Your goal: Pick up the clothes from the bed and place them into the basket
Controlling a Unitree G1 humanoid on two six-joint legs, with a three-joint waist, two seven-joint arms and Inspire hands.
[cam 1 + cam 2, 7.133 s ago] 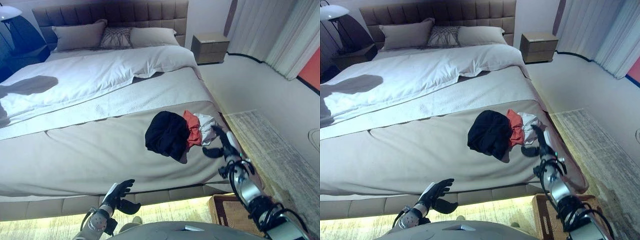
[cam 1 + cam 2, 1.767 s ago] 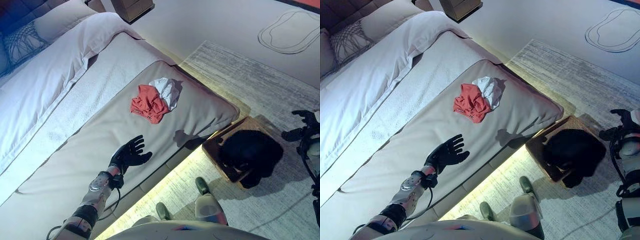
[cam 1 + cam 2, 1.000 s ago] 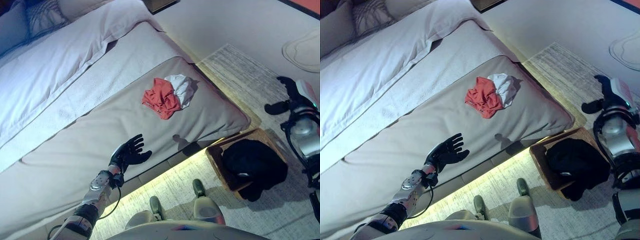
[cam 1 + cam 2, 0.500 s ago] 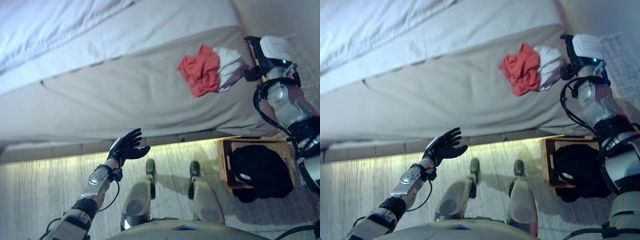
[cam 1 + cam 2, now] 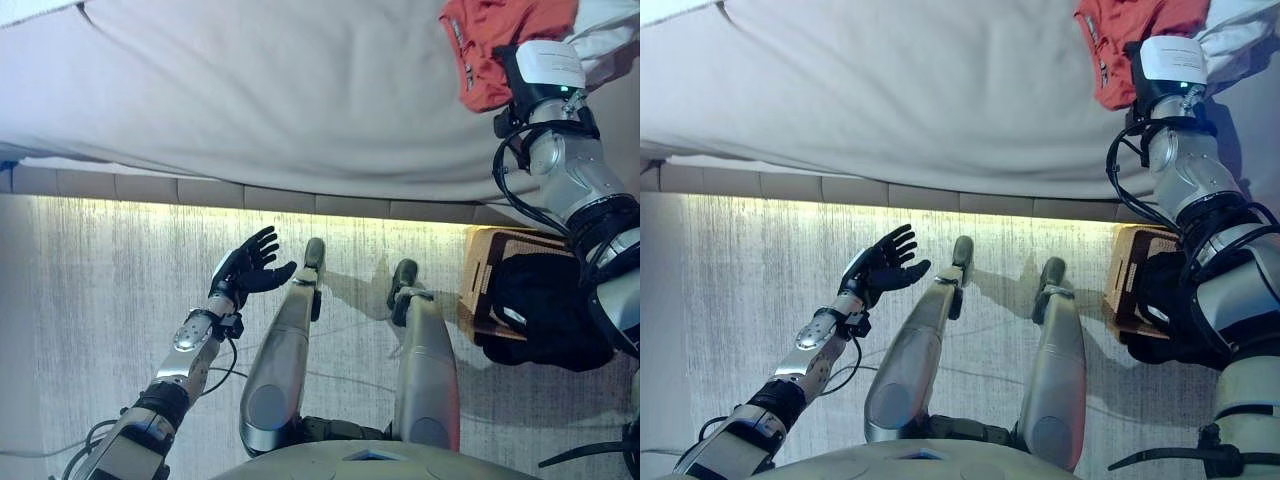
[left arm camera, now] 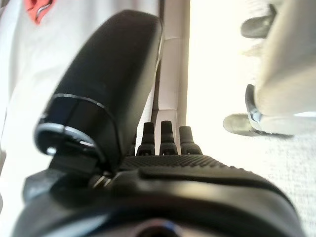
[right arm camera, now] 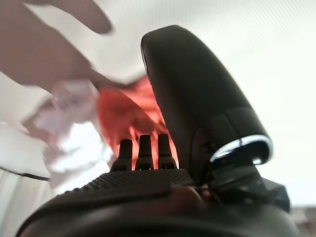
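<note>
My right hand (image 7: 163,148), fingers straight, reaches over the red garment (image 5: 490,40) on the bed (image 5: 250,100); my left hand (image 5: 245,270), fingers spread, hangs beside that bed.

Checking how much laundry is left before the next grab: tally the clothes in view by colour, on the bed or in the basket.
Red garment, on the bed, right hand reaching at it: 1
White garment, on the bed beside the red one: 1
Black garment, in the basket: 1
Total: 3 (2 on the bed, 1 in the basket)

Left robot hand (image 5: 245,270) spread (right outstretched)
</note>
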